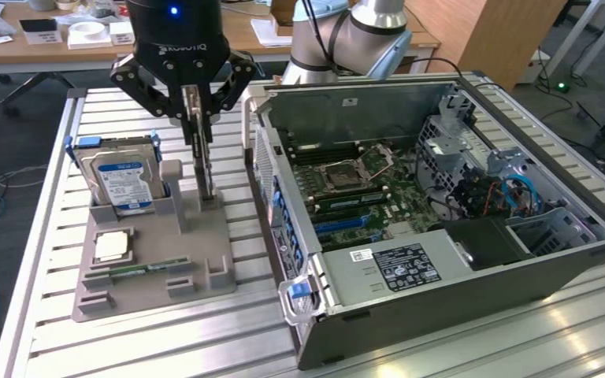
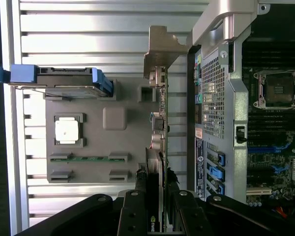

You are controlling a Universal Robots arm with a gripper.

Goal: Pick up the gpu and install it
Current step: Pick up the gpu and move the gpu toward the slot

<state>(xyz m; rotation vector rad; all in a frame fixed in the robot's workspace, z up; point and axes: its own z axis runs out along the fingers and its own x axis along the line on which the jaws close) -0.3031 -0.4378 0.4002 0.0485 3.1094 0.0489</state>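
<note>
The gpu (image 1: 207,169) is a thin dark card seen edge-on, standing upright over the grey parts holder (image 1: 205,240). My gripper (image 1: 195,126) is shut on the card's upper edge, one finger on each face. The card's lower end is level with the holder's rear post; whether it still sits in its slot I cannot tell. In the wrist view the gpu (image 2: 159,123) runs between my fingers (image 2: 137,191), its silver bracket (image 2: 163,49) at the far end. The open computer case (image 1: 554,260) lies on the exterior view's right, with the motherboard (image 1: 371,193) exposed.
In the holder are a silver hard drive with a blue label (image 1: 124,183), a square processor (image 1: 111,246) and a slim green memory stick (image 1: 139,270). The case's side wall (image 1: 271,197) stands close beside the card. Desks and cables lie beyond the slatted table (image 1: 124,346).
</note>
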